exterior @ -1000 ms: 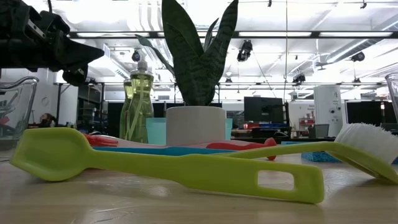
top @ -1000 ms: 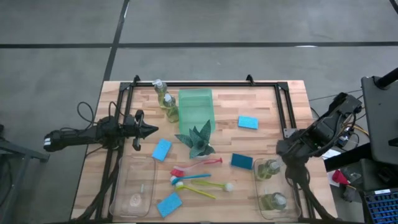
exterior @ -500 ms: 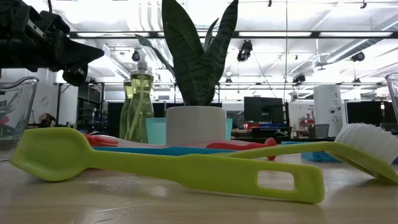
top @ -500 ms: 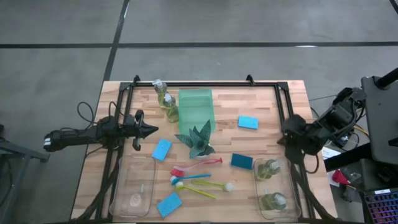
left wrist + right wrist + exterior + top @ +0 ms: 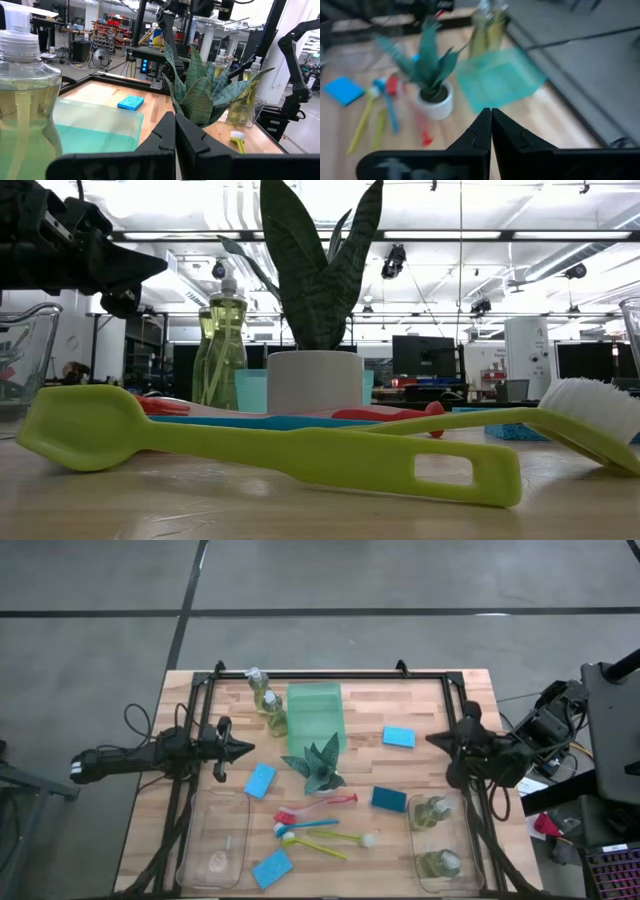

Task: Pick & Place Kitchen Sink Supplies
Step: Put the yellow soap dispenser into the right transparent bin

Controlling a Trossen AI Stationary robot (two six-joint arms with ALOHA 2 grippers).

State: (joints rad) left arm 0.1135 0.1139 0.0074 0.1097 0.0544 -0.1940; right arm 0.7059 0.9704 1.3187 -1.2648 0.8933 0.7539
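Reaching next needs the right claw (image 5: 432, 738), pinched together and empty, to spread before dropping onto the sponge (image 5: 398, 736) at its 9 o'clock; left claw (image 5: 248, 749) waits together

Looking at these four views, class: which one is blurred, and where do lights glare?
Right wrist view: smeared throughout, the plant and green tray soft-edged. Low view: bright ceiling lights glare behind the plant; the yellow brush up close looks oversized. High view: evenly lit and sharp. Left wrist view: the near soap bottle looms large.

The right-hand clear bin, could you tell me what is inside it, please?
Two soap bottles lie inside the bin. Nothing else shows through its clear walls.
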